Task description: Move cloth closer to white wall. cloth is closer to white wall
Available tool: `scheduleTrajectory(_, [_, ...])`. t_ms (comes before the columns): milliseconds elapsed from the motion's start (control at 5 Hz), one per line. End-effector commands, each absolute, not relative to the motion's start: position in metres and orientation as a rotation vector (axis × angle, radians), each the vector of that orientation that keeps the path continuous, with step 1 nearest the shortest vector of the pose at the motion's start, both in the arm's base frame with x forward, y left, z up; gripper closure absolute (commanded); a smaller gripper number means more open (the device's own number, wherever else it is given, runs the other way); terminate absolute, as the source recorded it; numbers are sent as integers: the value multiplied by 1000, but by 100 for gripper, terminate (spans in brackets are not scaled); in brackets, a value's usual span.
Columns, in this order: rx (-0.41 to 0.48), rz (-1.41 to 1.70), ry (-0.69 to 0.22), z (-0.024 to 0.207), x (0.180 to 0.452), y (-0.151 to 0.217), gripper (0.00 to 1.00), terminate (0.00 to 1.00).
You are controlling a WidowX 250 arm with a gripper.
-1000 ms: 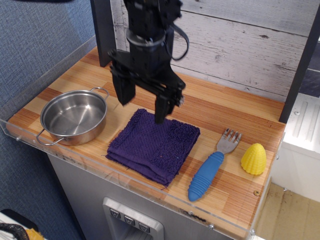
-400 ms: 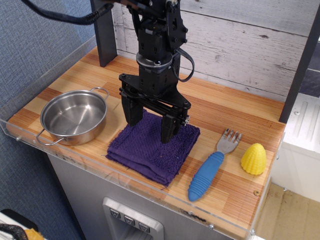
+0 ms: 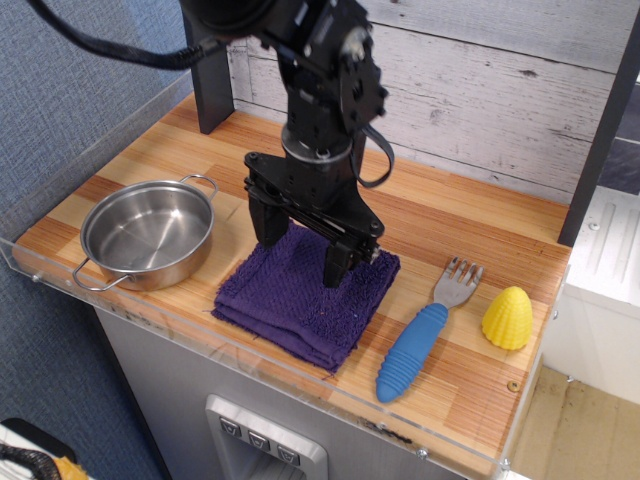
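The black hand (image 3: 303, 255) points straight down over the far part of the dark purple cloth (image 3: 305, 295), its two fingers (image 3: 337, 263) spread wide apart, one at the cloth's far left corner and the other over the middle of the cloth. Both fingertips reach the terry surface or sit just above it; contact cannot be judged for certain. Nothing is pinched between them. The cloth lies folded and flat near the front middle of the wooden table (image 3: 470, 230), well short of the white wall (image 3: 480, 90) of weathered planks behind it. A steel pot (image 3: 148, 233) stands to the left of the cloth, near but apart. To the right lie a blue-handled fork (image 3: 425, 330) and, further right, a yellow ridged cone-shaped object (image 3: 508, 317).
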State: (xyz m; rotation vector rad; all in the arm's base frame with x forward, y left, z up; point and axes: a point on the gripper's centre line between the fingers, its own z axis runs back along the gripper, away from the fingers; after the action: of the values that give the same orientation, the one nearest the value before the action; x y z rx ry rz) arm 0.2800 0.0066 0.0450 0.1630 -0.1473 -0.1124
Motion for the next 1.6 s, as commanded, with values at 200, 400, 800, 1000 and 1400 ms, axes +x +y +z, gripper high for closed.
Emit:
scheduleTrajectory(200, [44,36,-15,-4,285,23,0,0])
scheduleTrajectory(400, [79,8,-19,-12,287,35,0,0])
scheduleTrajectory(800, [104,-184,-98,-7,294,37,0,0])
scheduleTrajectory(1000, [81,-205,-114,-2,310,31,0,0])
scheduleTrajectory(1400, [84,-150,-81,1,334,27,0,0])
